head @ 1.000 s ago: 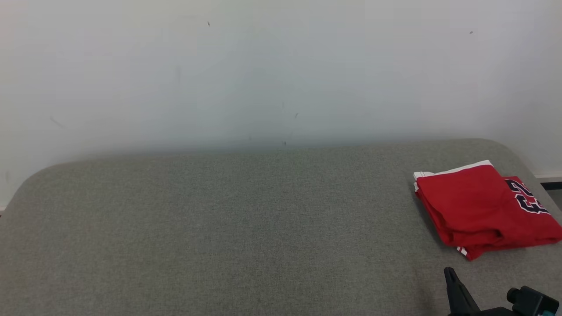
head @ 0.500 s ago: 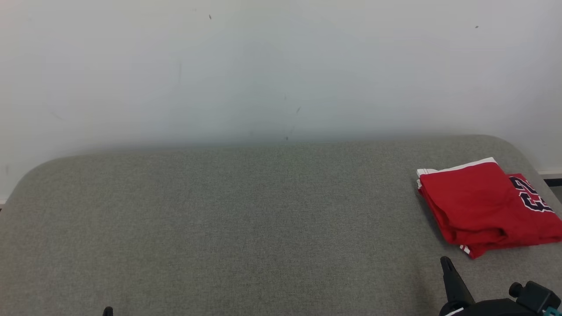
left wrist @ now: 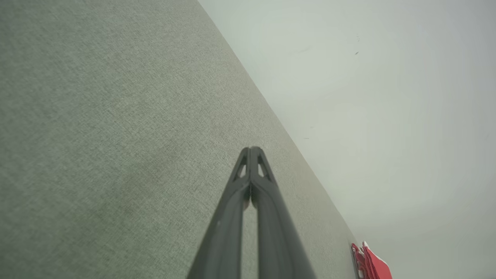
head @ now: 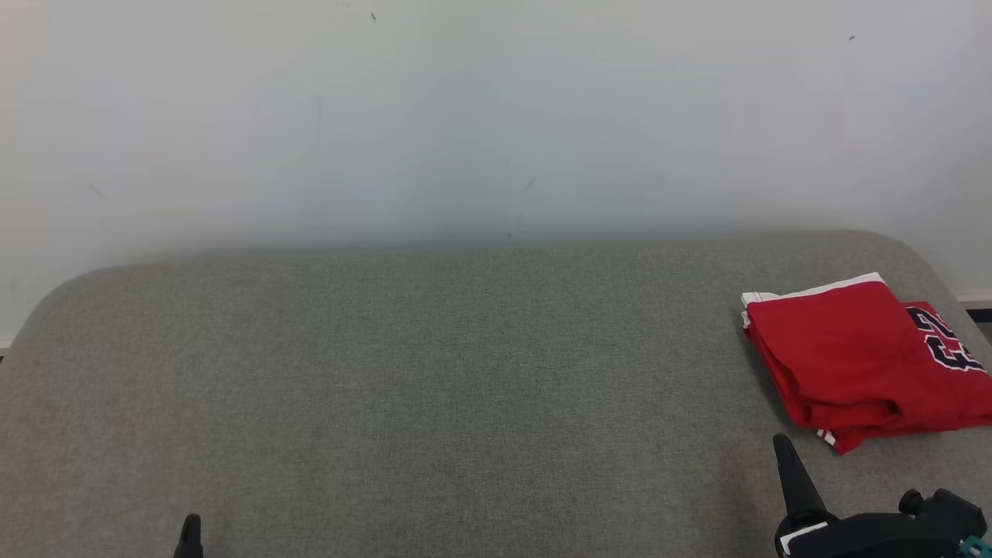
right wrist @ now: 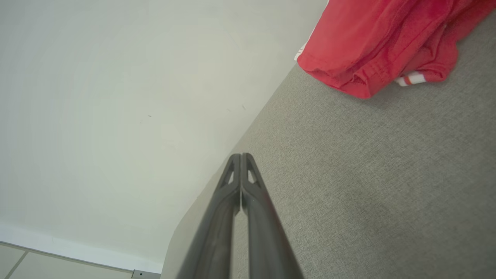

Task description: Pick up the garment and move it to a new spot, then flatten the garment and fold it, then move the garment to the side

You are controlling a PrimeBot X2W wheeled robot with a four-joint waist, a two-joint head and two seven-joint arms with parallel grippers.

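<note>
A pale, lightly scuffed wall (head: 465, 116) ran behind a long bench (head: 434, 372) covered in grey-green cloth, rounded at its far corners. The garment (head: 845, 356), a red jersey with white trim and dark numerals, lay folded in a stack at the bench's right end, close to the edge. The middle and left of the bench were bare cloth.

The right hand (head: 781, 443) stood near the stack's front edge but apart from it, its two dark fingers pressed together and holding nothing. The left hand (head: 190, 528) showed its tip at the lower left, well apart from the jersey, and was likewise closed tight on nothing.

Over the last second the whole view had slid as the head moved. Both hands had come up into it, the left newly showing. The jersey seemed not to have shifted on the cloth. To my eye the folding and the move aside were done, with the arms settling to rest.
</note>
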